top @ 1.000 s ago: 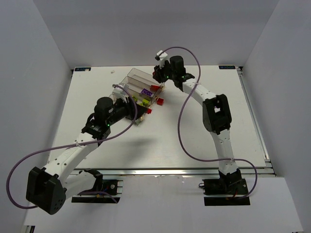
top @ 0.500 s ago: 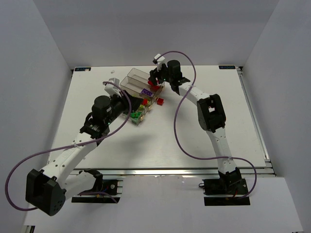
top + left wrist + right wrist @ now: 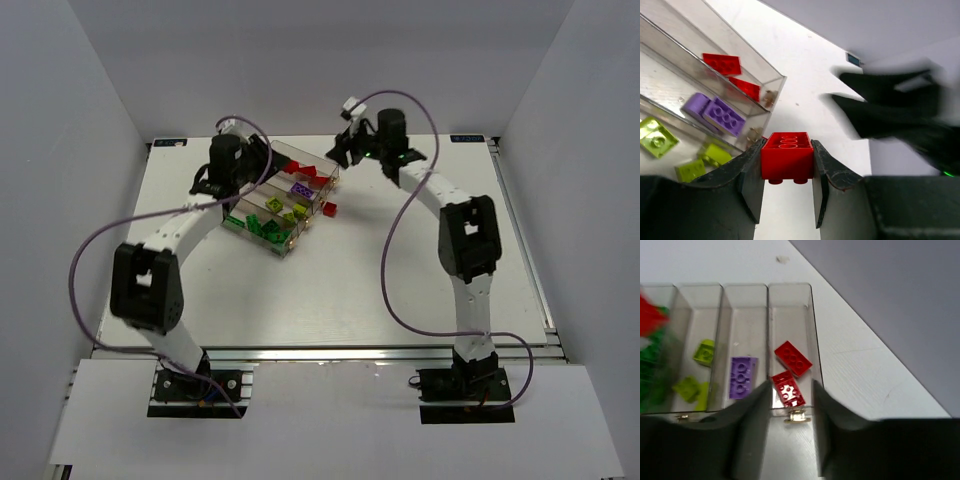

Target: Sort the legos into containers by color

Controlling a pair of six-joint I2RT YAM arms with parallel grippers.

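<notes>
The red lego [image 3: 787, 159] is clamped in the left tool [image 3: 788, 150], which is closed to the brick's width and holds nothing else; its long axis points away from the tool between the fingers, so the pads bear on its long sides, a hold that probably keeps it from twisting; a row of three round marks shows on its far face, though I cannot tell studs from sockets; from above, it hangs at the 11 o'clock end of the containers [image 3: 232, 216], likely for dropping into the farthest bin [image 3: 811, 325], where two red legos [image 3: 793, 358] already lie flat and skewed; each bin runs lengthwise from 10 to 4 o'clock from above; a purple lego [image 3: 742, 376] lies lengthwise along the neighbouring bin; the right tool [image 3: 790, 386] stands open and empty over the red bin's end; a loose red lego [image 3: 330, 208] rests on the worktop [image 3: 420, 290], just beside the tray at 3 o'clock.
</notes>
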